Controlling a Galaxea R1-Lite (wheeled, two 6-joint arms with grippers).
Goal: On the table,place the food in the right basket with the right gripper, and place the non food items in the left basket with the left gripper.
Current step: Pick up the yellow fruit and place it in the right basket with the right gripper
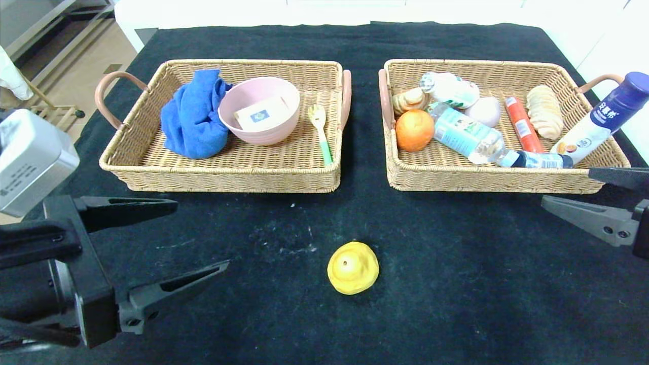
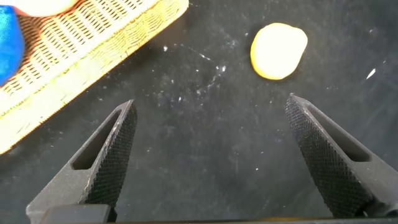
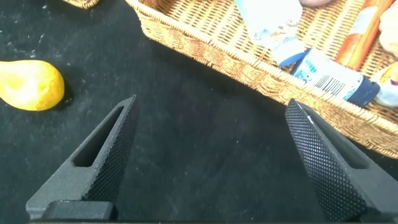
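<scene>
The yellow pear (image 1: 353, 267) lies alone on the black-clothed table (image 1: 456, 284), a little below the middle of the head view and in front of the gap between the two wicker baskets, touching neither. It sits between the two grippers but well apart from both. The right gripper (image 1: 583, 195) hovers at the right edge of the frame, just in front of the right basket (image 1: 487, 180), with its two dark-grey fingers spread wide and nothing between them; in the right wrist view the pear (image 3: 30, 85) shows beyond and to one side of the fingers, outside their span. The left gripper (image 1: 200, 235) hangs at the lower left of the frame, jaws likewise released and empty; its wrist view shows the pear (image 2: 278, 51) ahead of the fingertips, nearer one finger than the other, untouched.

The right basket holds a clear water bottle (image 1: 469, 138), a white bottle with a dark-blue cap (image 1: 598, 121) leaning over its right rim, an orange (image 1: 414, 130), bread rolls (image 1: 544, 111) and a red sausage (image 1: 521, 124). The left basket (image 1: 223, 177) holds a blue cloth (image 1: 192, 116), a pink bowl (image 1: 259, 109) with a small card inside, and a green-handled fork (image 1: 320, 132)
</scene>
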